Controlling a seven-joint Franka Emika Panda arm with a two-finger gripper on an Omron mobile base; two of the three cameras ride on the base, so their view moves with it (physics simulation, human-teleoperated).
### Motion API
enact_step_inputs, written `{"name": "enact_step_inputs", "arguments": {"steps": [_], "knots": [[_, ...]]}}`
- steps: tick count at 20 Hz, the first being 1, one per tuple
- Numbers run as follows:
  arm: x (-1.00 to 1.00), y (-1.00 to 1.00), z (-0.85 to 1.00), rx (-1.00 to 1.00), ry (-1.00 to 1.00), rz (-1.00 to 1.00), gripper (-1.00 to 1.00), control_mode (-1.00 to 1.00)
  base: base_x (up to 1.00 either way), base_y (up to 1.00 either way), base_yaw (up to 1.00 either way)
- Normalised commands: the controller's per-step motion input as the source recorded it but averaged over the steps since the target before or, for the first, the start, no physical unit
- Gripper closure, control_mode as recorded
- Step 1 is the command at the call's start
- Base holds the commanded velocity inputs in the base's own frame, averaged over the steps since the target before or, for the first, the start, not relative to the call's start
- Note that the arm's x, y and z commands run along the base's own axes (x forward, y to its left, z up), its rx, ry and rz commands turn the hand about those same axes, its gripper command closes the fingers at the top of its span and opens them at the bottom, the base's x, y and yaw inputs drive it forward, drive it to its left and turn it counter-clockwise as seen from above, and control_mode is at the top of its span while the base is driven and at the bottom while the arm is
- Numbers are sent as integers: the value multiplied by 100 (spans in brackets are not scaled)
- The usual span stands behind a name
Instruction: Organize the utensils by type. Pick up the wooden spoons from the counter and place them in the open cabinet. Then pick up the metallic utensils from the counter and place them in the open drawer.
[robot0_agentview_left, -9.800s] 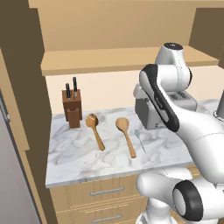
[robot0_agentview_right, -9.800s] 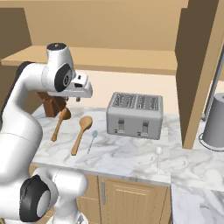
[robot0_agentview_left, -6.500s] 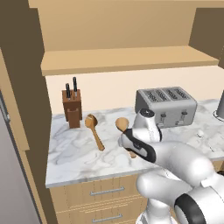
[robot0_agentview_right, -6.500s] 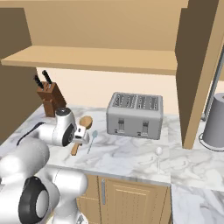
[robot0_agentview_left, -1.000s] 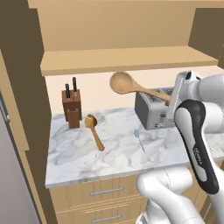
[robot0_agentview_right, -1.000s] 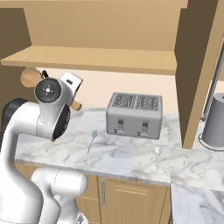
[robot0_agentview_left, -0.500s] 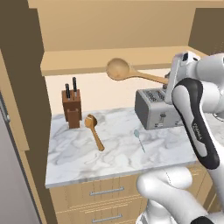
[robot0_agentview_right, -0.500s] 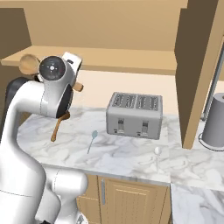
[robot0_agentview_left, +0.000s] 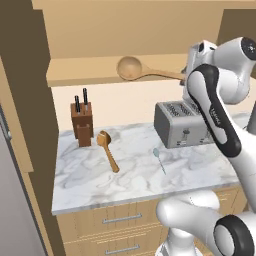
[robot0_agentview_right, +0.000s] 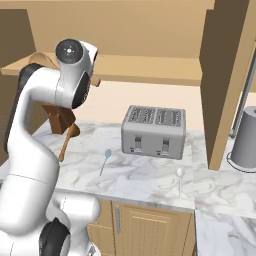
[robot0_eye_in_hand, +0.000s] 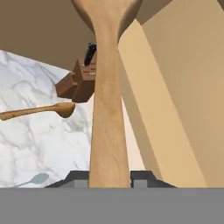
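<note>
Status: first of four transfers in progress. The claw (robot0_eye_in_hand: 109, 177) is pinching the handle end of one light-brown wooden spoon (robot0_agentview_left: 150, 72), holding it level with its round bowl at the front edge of the tan open cabinet shelf (robot0_agentview_left: 85, 75); it has not been released.

Remaining on the white-and-grey marbled surface (robot0_agentview_left: 135, 175):
- the second light-brown wooden spoon (robot0_agentview_left: 108, 150), lying beside the brown knife block (robot0_agentview_left: 81, 123);
- one thin bluish metallic utensil (robot0_agentview_left: 159, 159), in front of the silver toaster (robot0_agentview_left: 181, 123);
- one whitish metallic utensil (robot0_agentview_right: 179, 178), further right.

No metallic transfer has begun.
</note>
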Motion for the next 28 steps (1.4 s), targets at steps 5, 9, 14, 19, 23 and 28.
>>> {"name": "enact_step_inputs", "arguments": {"steps": [5, 9, 14, 19, 23, 28], "knots": [[45, 19, -3, -15, -23, 0, 100, -100, 0, 0, 0], [49, 9, 4, -10, -12, 0, 100, -100, 0, 0, 0], [51, 1, 10, -8, 0, 0, 100, -100, 0, 0, 0], [52, 0, 19, -5, 4, 0, 100, -100, 0, 0, 0], [44, 0, 24, -3, 0, 0, 100, -100, 0, 0, 0], [39, 0, 14, -2, 0, 0, 100, -100, 0, 0, 0]]}}
